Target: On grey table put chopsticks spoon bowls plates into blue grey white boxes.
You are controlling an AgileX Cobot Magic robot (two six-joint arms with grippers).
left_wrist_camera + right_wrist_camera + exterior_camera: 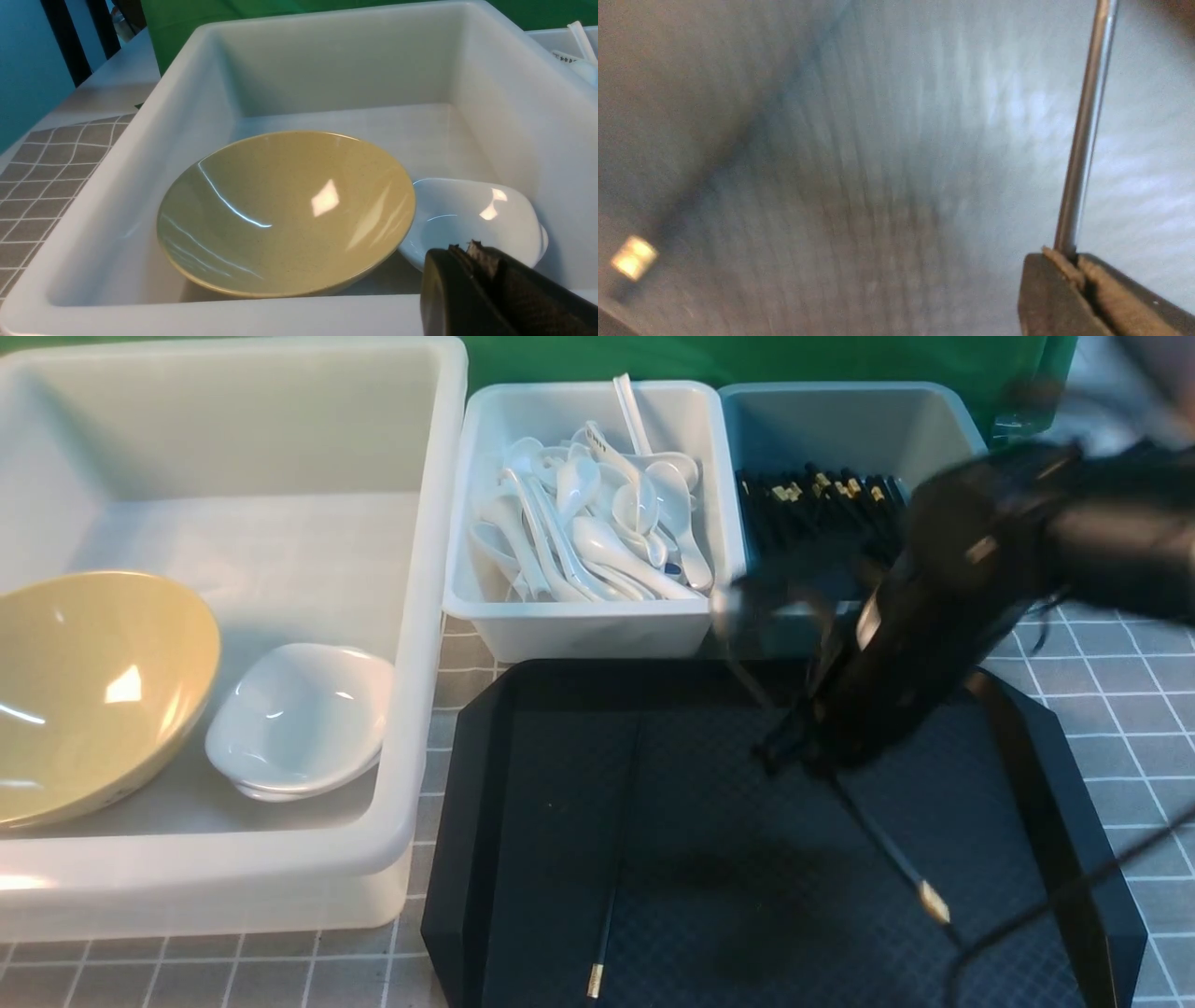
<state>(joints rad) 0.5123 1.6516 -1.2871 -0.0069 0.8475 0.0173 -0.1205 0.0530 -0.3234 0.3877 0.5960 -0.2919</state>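
Right tool [1070, 257] | clamps 1 chopstick [887, 845] | thin, black (gold band)

Right tool [794, 747] is smearing into a dark blur, masking the front wall of the blue-grey box [840, 425] and part of the chopsticks [822, 490] inside. The bowl [93, 691] is running off the left edge. Right wrist view is streaking all over, a gold band [633, 256] showing only as a smudge.
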